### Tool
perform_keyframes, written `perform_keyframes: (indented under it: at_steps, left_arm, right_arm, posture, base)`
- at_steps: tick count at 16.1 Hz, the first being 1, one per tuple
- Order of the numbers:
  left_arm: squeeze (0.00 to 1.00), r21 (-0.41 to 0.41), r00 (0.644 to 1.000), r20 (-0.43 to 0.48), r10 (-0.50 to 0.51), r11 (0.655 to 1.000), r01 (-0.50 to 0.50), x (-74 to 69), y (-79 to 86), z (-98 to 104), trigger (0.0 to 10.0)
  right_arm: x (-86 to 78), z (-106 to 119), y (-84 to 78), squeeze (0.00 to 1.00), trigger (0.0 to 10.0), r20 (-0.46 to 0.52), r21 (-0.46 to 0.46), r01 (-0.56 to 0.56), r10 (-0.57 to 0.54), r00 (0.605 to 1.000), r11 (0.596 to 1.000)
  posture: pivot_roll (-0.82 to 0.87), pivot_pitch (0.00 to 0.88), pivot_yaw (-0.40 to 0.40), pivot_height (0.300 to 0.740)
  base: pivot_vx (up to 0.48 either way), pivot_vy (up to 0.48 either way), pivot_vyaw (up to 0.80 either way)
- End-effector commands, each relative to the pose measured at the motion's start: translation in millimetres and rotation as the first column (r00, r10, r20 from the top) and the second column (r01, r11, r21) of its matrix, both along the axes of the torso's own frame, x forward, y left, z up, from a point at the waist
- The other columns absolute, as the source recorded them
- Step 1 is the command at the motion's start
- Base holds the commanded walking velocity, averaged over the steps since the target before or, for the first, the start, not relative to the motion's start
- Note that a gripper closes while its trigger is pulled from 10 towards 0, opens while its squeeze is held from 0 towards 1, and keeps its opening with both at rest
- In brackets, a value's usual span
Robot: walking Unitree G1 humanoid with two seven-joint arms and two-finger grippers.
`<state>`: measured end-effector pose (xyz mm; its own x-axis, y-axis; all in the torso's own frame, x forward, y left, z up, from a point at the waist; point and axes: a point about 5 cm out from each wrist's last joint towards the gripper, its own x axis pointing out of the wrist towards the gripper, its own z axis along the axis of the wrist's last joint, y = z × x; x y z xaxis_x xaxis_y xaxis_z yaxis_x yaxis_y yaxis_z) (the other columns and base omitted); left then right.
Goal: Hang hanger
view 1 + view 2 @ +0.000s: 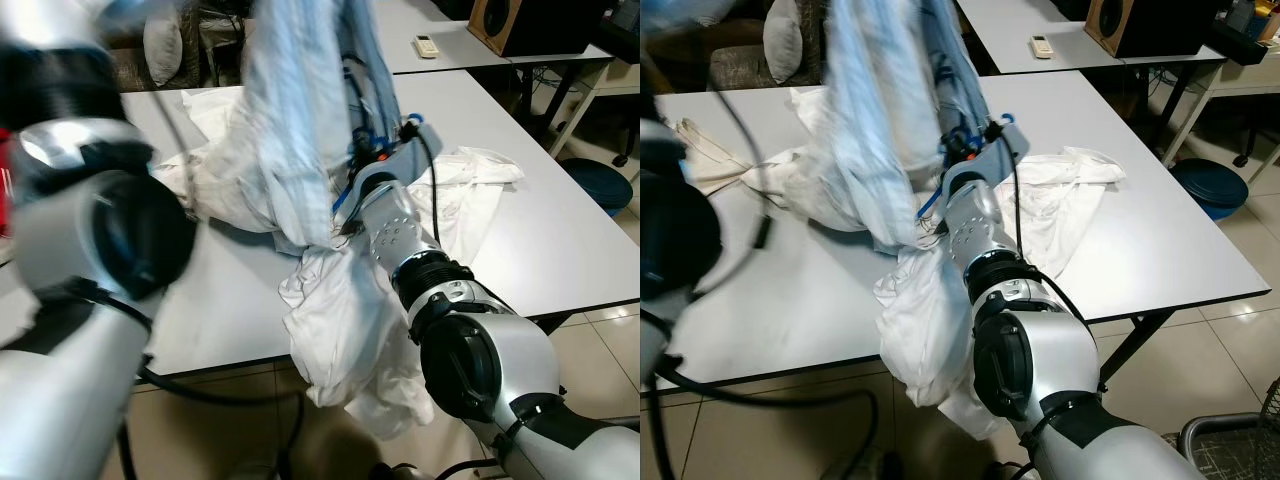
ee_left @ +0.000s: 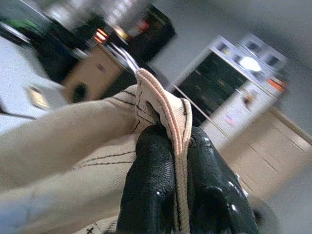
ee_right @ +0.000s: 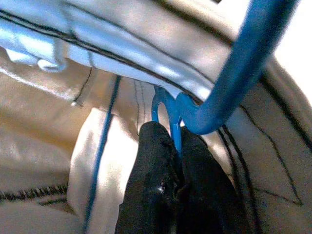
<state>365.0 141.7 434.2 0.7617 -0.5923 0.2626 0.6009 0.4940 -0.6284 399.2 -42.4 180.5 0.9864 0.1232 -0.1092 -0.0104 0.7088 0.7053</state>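
A light blue shirt hangs raised above the white table, its lower end reaching down to the cloth on the tabletop. My right arm reaches up into the shirt from below. In the right wrist view my right gripper is shut on a thin part of the blue plastic hanger, with shirt cloth all around it. My left gripper is held high and shut on a folded edge of the shirt. My left arm is blurred at the near left.
A heap of white garments lies on the table and droops over its front edge. A remote and a wooden speaker sit on a further table. A blue stool stands on the floor at right.
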Motion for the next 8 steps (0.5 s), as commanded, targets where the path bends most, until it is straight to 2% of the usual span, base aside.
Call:
perform_keyframes:
  at_steps: [1, 3, 5, 6, 7, 8]
  left_arm:
    - [0.00, -0.033, 0.978, 0.168, 0.126, 0.992, -0.122, -10.8, 18.2, 39.4, 0.0]
    - [0.00, 0.008, 0.941, 0.217, 0.261, 0.963, -0.269, -5.6, 37.2, 45.1, 0.0]
    - [0.00, 0.085, 0.857, 0.303, 0.418, 0.883, -0.461, 0.3, 65.0, 46.8, 0.0]
    - [0.00, 0.155, 0.784, 0.357, 0.508, 0.796, -0.586, 4.2, 87.2, 40.5, 0.0]
    - [0.00, 0.259, 0.696, 0.403, 0.594, 0.655, -0.710, 9.3, 112.3, 24.1, 0.0]
    - [0.00, 0.327, 0.644, 0.406, 0.649, 0.555, -0.765, 12.4, 133.1, 5.5, 0.0]
  right_arm:
    - [-21.6, -21.6, 50.7, 0.00, 10.0, -0.108, -0.015, -0.161, 0.159, 0.981, 0.987]
    - [-23.8, -25.6, 53.7, 0.00, 10.0, -0.113, -0.038, -0.231, 0.225, 0.968, 0.972]
    - [-22.5, -22.4, 53.0, 0.00, 10.0, -0.090, -0.047, -0.312, 0.307, 0.948, 0.949]
    - [-20.2, -15.2, 51.3, 0.00, 10.0, -0.056, -0.070, -0.366, 0.363, 0.930, 0.928]
    - [-17.6, -2.6, 49.4, 0.00, 10.0, -0.010, -0.074, -0.421, 0.421, 0.907, 0.904]
    - [-17.2, 9.9, 48.8, 0.00, 10.0, 0.028, -0.055, -0.473, 0.475, 0.880, 0.879]
  posture:
    - [0.18, 0.000, 0.047, 0.740]
    - [0.16, 0.000, 0.046, 0.740]
    - [0.14, 0.000, 0.048, 0.740]
    - [0.11, 0.000, 0.054, 0.740]
    - [0.10, 0.000, 0.057, 0.740]
    - [0.08, 0.000, 0.061, 0.740]
  base:
    - [0.000, 0.000, 0.00]
    - [0.000, 0.000, 0.00]
    - [0.000, 0.000, 0.00]
    - [0.000, 0.000, 0.00]
    - [0.000, 0.000, 0.00]
    - [0.000, 0.000, 0.00]
